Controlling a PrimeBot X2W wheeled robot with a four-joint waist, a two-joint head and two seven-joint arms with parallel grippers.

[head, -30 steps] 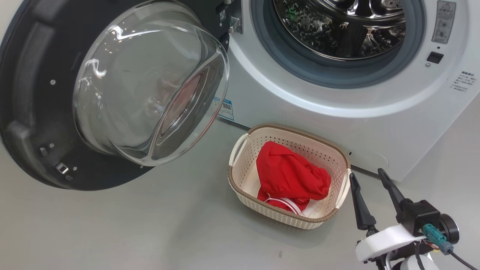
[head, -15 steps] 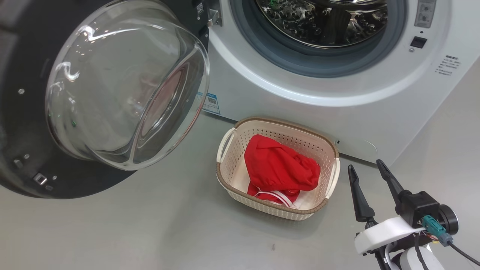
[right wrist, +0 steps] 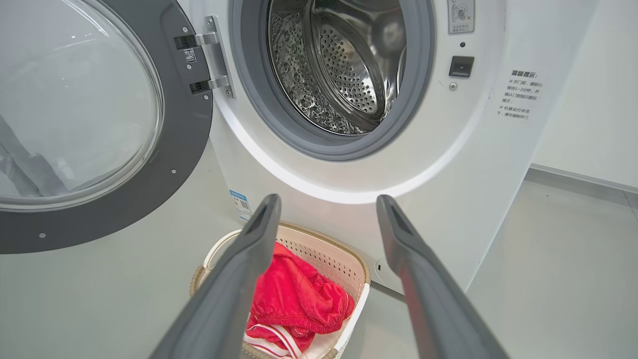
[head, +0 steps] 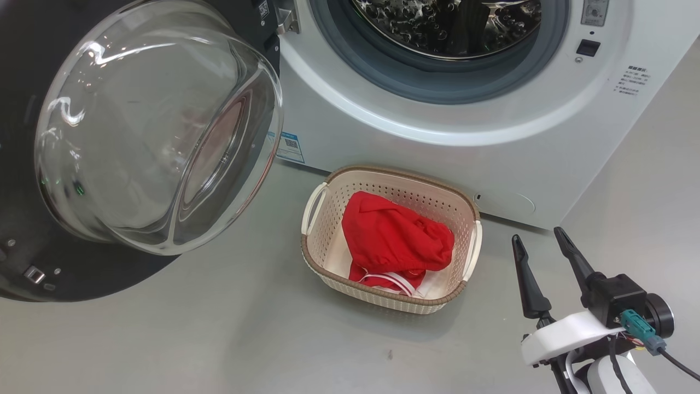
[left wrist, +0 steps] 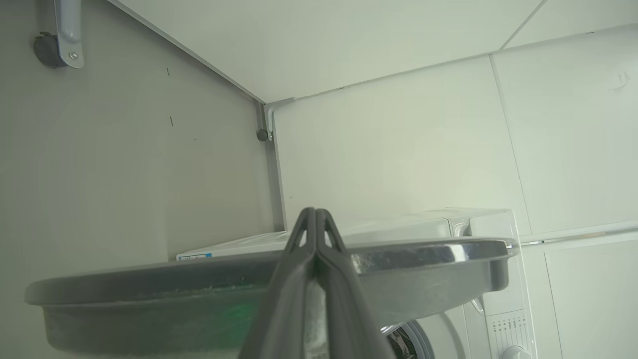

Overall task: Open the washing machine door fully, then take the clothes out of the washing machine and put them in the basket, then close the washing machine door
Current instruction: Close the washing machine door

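Item one, nearest me: right gripper (head: 537, 235), at 4 o'clock in the head view, two dark fingers spread wide with nothing between them, poised over the grey floor (head: 219, 339) near the basket's right end. Item two: the basket (head: 383, 171), just below centre, standing on the floor close before the machine's foot. The clothes (head: 394, 241) lie bunched inside it, red, white trim at the near edge. Item three: the washing machine door (head: 109, 276), at 9 o'clock, swung open, its glass bowl (head: 153, 126) bulging toward me. Item four: left gripper (left wrist: 315, 215), fingers pressed together and empty, seen in its wrist view across the door's rim; whether they touch it I cannot tell. Item five, farthest: the washing machine (head: 383, 137), at 12 o'clock, mouth uncovered, steel drum (head: 437, 27) showing.
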